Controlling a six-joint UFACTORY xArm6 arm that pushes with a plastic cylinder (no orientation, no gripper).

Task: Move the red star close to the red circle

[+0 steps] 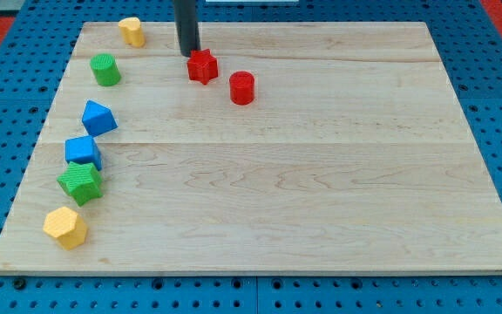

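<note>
Red star nearly home, tip tucked in behind it

Down the view's left edge of the worktop (321,218) sit the yellow, green and blue blocks, out of play; the tip (188,54) stands just at the red star's (202,66) upper left, touching or all but, and the red circle (242,88) lies near, just down to the right, so the push line looks dead on; no fingers here, only a rod, and no writing anywhere

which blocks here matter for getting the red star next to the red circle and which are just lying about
In the job: red star, red circle, my tip just left of the star.

Lying about: yellow block, green cylinder, two blue blocks, green star, yellow hexagon.
</note>
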